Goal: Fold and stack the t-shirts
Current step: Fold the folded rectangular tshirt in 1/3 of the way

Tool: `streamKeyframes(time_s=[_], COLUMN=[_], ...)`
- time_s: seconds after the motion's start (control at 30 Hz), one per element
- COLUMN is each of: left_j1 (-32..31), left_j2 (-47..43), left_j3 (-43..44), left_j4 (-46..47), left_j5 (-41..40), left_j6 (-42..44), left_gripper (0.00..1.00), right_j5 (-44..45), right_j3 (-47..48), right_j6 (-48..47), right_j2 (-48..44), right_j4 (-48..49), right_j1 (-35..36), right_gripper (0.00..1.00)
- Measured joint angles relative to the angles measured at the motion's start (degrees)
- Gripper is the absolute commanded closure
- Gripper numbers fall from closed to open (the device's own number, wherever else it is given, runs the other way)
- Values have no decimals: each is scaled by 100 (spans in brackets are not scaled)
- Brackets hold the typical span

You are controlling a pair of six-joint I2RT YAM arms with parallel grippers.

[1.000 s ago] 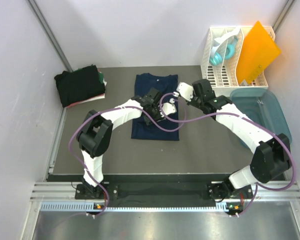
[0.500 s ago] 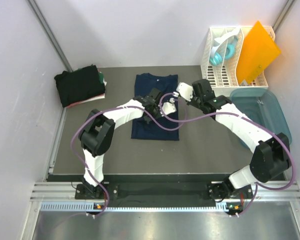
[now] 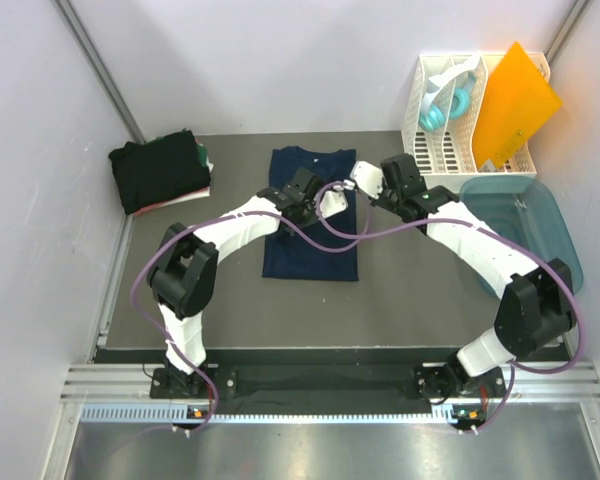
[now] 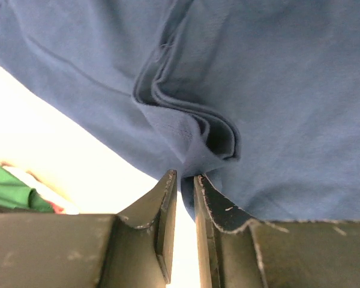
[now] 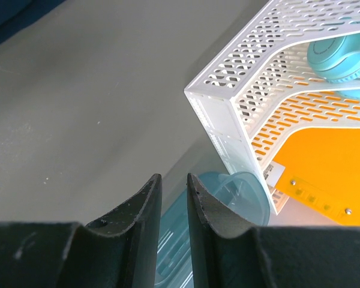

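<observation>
Now my left gripper [image 4: 184, 180] pinches the navy shirt's [image 3: 310, 215] left edge; my right gripper [image 5: 173, 183] hangs narrow, holding nothing. Next, I'd fold it across.

Two white arms with black joint housings rise from black bases; a purple cable loops along each. The left hand [image 4: 184, 225] and right hand [image 5: 173, 225] have dark, scuffed fingers.

Your shirts right now: one flat, the rest stacked.
You've got the navy blue cotton t-shirt [image 3: 311, 215] lying lengthwise mid-table, collar at the far end, cloth bunched into a ridge; the folded black and dark green t-shirts [image 3: 161, 171] are piled far-left.
</observation>
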Motion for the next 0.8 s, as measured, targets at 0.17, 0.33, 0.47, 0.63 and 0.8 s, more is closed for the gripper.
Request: streamKeyframes(time_s=[0.17,0.33,0.47,0.63,0.8], left_j1=[50,160,308,573,726], left_j2=[-33,-35,-2,162,175], left_j3=[-81,-238,-356,-354,-354], left_j4=[190,529,800,1051,1097], left_j5=[-385,-992,-1622,-2127,-2269], left_j6=[7,37,66,39,-46], left_gripper=[80,80,49,1,1], right_j5=[0,0,4,13,22], right_j3=[11,11,11,11,11], right_j6=[2,4,9,13,13], right_j2=[7,7,7,7,7], right_j4=[2,2,2,2,2], right_j1=[0,0,0,0,0], right_gripper=[76,76,76,74,72])
